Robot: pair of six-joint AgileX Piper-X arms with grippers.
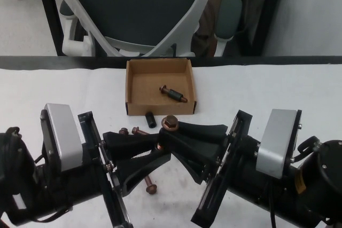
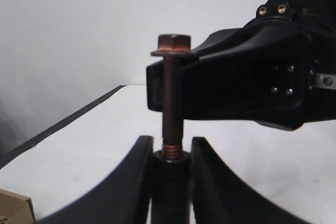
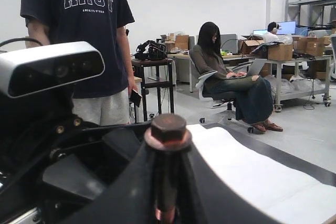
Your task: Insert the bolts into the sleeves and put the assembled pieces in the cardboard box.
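The right gripper (image 3: 164,182) is clamped on a bolt (image 2: 169,103) just under its head, holding it upright. The left gripper (image 2: 170,153) is closed on a black sleeve (image 2: 170,182) below, and the bolt's threaded tip sits in the sleeve's mouth. The push should probably run straight along the sleeve's axis with both grips firm, since any tilt could jam the threads. The cardboard box (image 1: 160,108) lies just beyond, with one assembled piece (image 1: 172,93) inside.

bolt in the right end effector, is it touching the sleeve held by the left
Touching. The left wrist view shows the bolt with its threaded tip sunk into the top of the sleeve, with no gap.
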